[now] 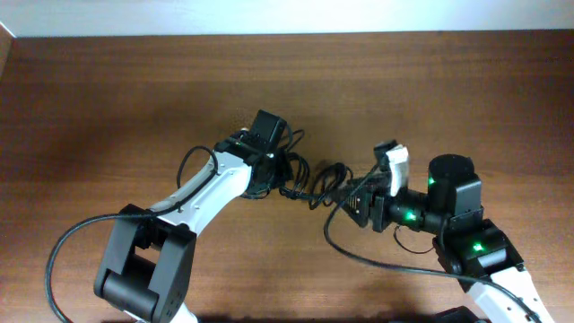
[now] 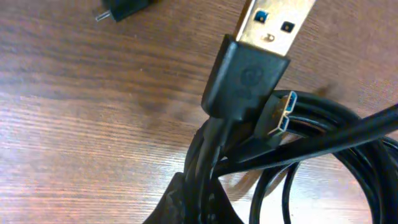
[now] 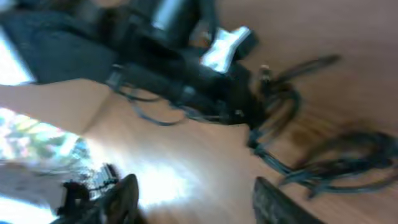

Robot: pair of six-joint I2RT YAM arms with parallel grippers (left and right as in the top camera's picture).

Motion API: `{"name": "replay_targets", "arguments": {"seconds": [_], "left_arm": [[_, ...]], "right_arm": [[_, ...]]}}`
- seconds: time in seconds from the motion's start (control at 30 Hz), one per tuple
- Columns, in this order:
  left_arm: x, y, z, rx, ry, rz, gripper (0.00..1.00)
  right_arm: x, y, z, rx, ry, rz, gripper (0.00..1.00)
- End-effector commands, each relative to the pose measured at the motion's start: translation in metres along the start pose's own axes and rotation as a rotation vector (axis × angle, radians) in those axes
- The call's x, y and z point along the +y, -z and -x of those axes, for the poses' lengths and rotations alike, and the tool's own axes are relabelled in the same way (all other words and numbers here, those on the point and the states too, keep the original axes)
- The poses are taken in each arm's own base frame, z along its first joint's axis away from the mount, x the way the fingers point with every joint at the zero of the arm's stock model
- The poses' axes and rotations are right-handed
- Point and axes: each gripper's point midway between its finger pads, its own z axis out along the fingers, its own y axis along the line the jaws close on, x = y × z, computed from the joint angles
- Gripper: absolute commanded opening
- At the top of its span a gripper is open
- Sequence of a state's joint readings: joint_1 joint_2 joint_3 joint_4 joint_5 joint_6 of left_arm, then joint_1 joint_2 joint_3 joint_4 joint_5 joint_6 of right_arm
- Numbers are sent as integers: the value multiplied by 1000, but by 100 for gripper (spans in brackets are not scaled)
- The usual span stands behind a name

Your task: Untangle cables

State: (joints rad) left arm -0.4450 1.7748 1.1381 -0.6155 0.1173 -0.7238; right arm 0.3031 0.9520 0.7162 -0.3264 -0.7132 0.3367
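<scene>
The thin black cables point(image 1: 309, 182) lie tangled in the middle of the table between both arms. My left gripper point(image 1: 272, 172) is at the tangle's left end. In the left wrist view it point(image 2: 205, 202) is shut on a bundle of cable strands point(image 2: 323, 140). A black USB-A plug point(image 2: 249, 68) and a small blue-tipped plug point(image 2: 283, 115) stick up out of the bundle. My right gripper point(image 1: 348, 201) sits at the tangle's right end, just off the cords. In the blurred right wrist view its fingers point(image 3: 199, 196) are wide apart with nothing between them, and the cables point(image 3: 323, 158) lie ahead to the right.
Another small black plug end point(image 2: 119, 9) lies on the wooden table point(image 1: 108, 108) beyond the held bundle. A thicker black arm wire point(image 1: 377, 260) curves over the table by the right arm. The left arm point(image 3: 124, 56) fills the top of the right wrist view.
</scene>
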Motion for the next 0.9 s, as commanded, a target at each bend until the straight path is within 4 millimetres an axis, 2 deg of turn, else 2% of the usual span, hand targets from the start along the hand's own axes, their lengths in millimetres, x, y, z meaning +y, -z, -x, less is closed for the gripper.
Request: {"name": "replay_targets", "arguments": {"seconds": [0.0,0.07,0.1,0.17,0.3,0.4,0.43,0.6,0.77,0.87], "left_arm": [[-2,4,4,-19,-169,-1,0],[-2,4,4,-21,-172,-3,0],[-3,4,5,-23,-185,-4,0],[-6,4,8,-37,-232,-14,0],[-24,3,5,-61,-275,-47,0],[-29,3,3,-68,-287,-58,13],[-29,3,3,-67,-287,-58,13],[-30,3,3,-68,-283,-58,5],[-31,3,5,-76,-273,-64,2],[-31,3,5,-76,-273,-65,3]], "right_arm": [[-34,3,2,-28,-46,-197,70],[-59,-7,-9,14,-162,-276,84],[-66,-14,-13,34,-209,-284,86],[-66,-30,-19,83,-238,-216,85],[-75,-44,-22,106,-251,-202,85],[-89,-56,-32,143,-281,-217,84],[-97,-61,-39,165,-300,-231,82],[-107,-61,-48,192,-325,-276,77],[-119,-54,-69,249,-408,-366,77],[-121,-64,-74,270,-431,-327,77]]}}
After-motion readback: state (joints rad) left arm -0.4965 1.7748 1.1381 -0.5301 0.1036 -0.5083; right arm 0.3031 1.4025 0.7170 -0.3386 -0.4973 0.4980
